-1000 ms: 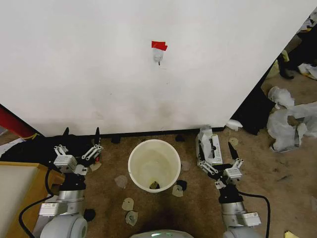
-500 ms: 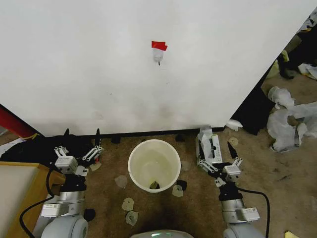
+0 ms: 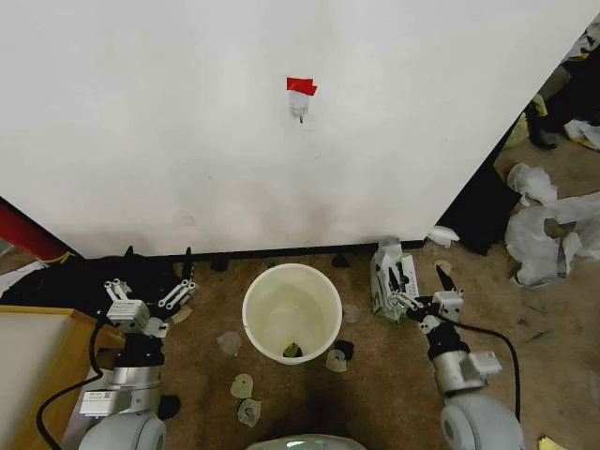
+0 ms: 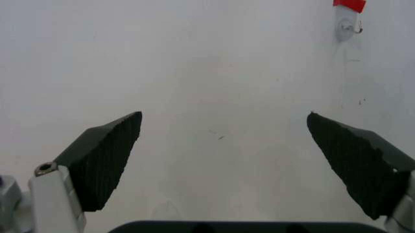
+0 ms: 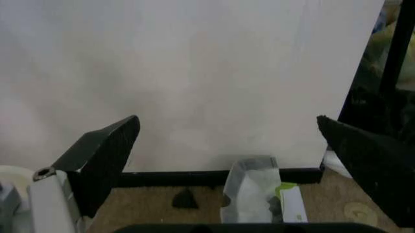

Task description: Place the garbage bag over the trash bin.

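Small green and white box point(image 3: 391, 277) stood beside my right gripper point(image 3: 419, 292), jaws spread, my left gripper point(image 3: 155, 276) spread too, trash bin point(image 3: 292, 312) upright between them on floor, mouth upward, scraps around.

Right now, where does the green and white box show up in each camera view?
Head view: the box stands on the floor to the right of the bin, against the foot of the wall.
Right wrist view: the box sits low in the middle, below the baseboard.
Left wrist view: this one faces the bare wall and a red-taped hook.
Shared landmark: the white wall.
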Controlling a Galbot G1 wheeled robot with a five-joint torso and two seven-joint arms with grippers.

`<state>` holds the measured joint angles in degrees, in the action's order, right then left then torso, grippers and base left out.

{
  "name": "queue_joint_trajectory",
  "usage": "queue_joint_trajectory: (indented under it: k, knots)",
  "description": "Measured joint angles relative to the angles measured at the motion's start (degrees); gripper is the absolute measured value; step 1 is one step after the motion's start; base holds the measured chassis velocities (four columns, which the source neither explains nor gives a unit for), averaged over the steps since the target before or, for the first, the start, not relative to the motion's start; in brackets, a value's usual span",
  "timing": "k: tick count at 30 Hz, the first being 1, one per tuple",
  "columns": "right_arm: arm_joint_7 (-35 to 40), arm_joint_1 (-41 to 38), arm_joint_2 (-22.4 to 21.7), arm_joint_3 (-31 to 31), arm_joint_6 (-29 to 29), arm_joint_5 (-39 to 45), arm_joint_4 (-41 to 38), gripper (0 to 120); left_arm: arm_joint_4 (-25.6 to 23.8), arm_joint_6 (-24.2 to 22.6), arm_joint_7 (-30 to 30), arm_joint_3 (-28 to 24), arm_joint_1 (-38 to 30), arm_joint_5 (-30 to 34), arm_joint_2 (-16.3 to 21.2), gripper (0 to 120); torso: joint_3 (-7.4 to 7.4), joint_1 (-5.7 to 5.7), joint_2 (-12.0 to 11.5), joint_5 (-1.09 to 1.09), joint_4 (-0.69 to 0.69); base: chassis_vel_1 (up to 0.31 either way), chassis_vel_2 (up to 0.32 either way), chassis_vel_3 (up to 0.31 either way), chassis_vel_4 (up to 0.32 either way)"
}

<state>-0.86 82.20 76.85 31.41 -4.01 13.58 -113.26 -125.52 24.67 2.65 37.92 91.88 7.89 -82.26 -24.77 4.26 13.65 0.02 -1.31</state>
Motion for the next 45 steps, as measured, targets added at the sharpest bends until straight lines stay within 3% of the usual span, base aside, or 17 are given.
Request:
queue_joint_trajectory:
  k: [12,24,35,40,45]
  knots:
    - [3.6,-12.9,1.6,-3.9,2.8,-6.1,17.8,100,2.6,0.2,0.0,-0.6,-1.1,-1.1,1.0,100,0.00,0.00,0.0,-0.01,-0.02,0.000,0.000,0.000,0.000]
    - [4.3,-24.6,7.3,-7.1,-0.7,-18.8,35.4,100,6.7,0.1,0.0,-0.9,-3.9,-1.3,2.1,100,0.00,0.00,0.0,-0.02,-0.02,0.000,0.000,0.000,0.000]
    - [6.0,-27.9,9.6,-5.8,-1.8,-24.0,42.1,100,8.5,0.2,-0.2,-0.9,-5.2,-1.3,2.4,100,0.00,0.00,0.0,-0.03,-0.01,0.000,0.000,0.000,0.000]
    - [6.9,-29.5,10.1,-5.9,0.2,-23.2,44.0,100,9.2,0.6,-0.3,-1.0,-5.5,-1.4,2.4,100,0.00,0.00,0.0,-0.03,-0.02,0.000,0.000,0.000,0.000]
    - [10.0,-31.2,11.1,-6.9,5.8,-22.6,44.3,100,9.8,0.9,-0.3,-1.0,-5.8,-1.6,2.5,100,0.00,0.00,0.0,-0.03,-0.01,0.000,0.000,0.000,0.000]
